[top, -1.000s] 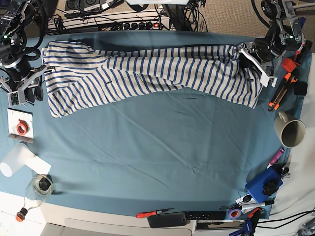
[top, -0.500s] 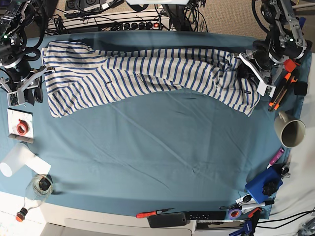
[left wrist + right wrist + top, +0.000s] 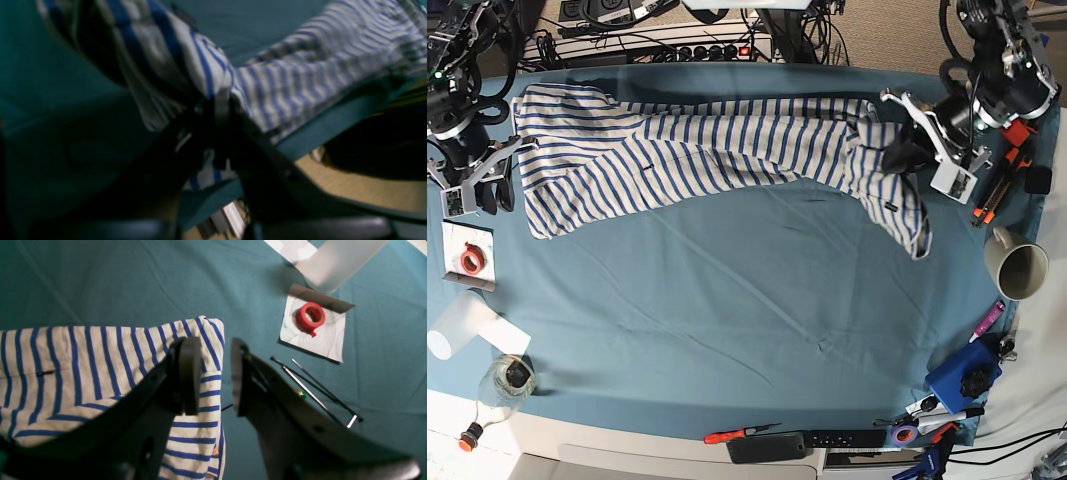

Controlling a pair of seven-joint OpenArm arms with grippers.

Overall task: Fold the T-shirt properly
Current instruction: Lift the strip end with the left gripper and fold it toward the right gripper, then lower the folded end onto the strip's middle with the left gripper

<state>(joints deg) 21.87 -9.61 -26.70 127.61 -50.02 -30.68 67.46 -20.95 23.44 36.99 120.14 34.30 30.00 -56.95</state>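
The striped T-shirt [image 3: 707,150] lies stretched along the far part of the teal tablecloth [image 3: 727,300], bunched into a long band. My left gripper [image 3: 905,152] is shut on the shirt's right end and holds it lifted, with a flap hanging down. In the left wrist view the gripper [image 3: 220,110] pinches a fold of the shirt [image 3: 300,76]. My right gripper [image 3: 472,188] is open and empty at the shirt's left edge. In the right wrist view the gripper [image 3: 215,376] hovers over the shirt's corner [image 3: 83,373], jaws apart.
A red tape roll [image 3: 470,261] on white paper, a translucent cup [image 3: 457,326] and a glass bottle [image 3: 503,385] sit front left. Black cable ties [image 3: 317,390] lie by the right gripper. A beige mug [image 3: 1017,266], an orange cutter [image 3: 997,188] and a blue box [image 3: 962,375] line the right edge.
My left gripper has moved left with the shirt's right end in it, lifting and pulling it inward. The right arm has not moved.
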